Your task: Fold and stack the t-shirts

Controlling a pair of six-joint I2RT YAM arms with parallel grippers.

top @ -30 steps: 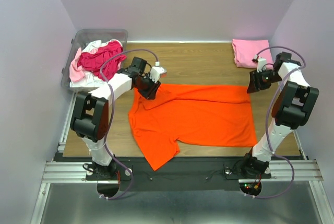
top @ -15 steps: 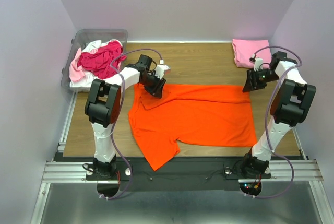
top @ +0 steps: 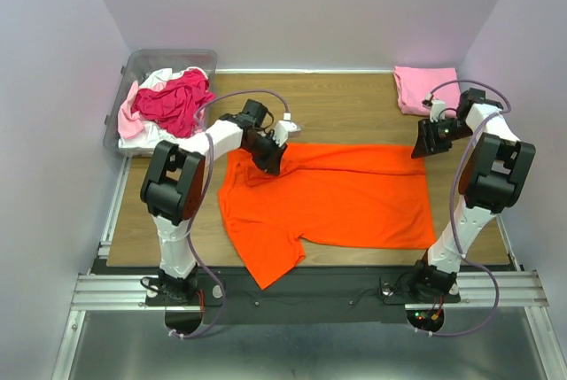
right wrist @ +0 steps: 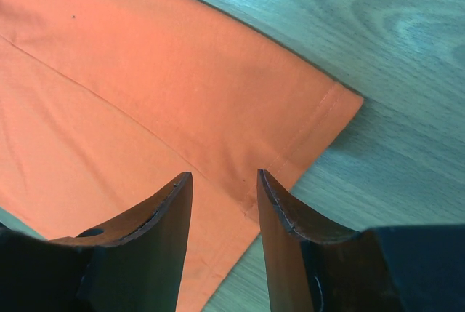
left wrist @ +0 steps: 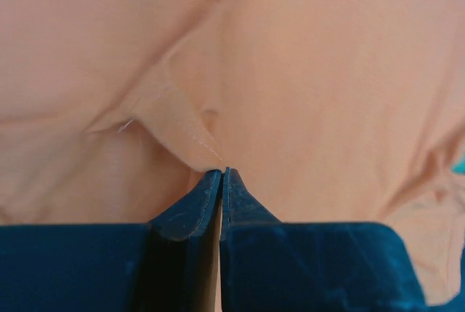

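The bright orange t-shirt (top: 345, 194) lies spread flat across the table, a sleeve trailing toward the near edge. My left gripper (top: 272, 160) sits at its far left shoulder area. In the left wrist view the jaws (left wrist: 224, 171) are shut on a small raised pinch of orange cloth (left wrist: 327, 72). My right gripper (top: 423, 148) hovers open over the shirt's far right corner. Its fingertips (right wrist: 224, 175) straddle the hemmed corner (right wrist: 145, 57) without gripping it. A folded light pink t-shirt (top: 425, 88) rests at the far right.
A clear plastic bin (top: 142, 65) at the far left holds a heap of magenta (top: 173, 101), white and pale pink shirts. Wooden tabletop (top: 345, 110) shows behind the orange shirt. Lilac walls close in the left, right and far sides.
My left gripper has slid a little right along the shirt's far edge and closed on a pinch of orange cloth. The right gripper edged slightly toward the far corner, then stayed put.
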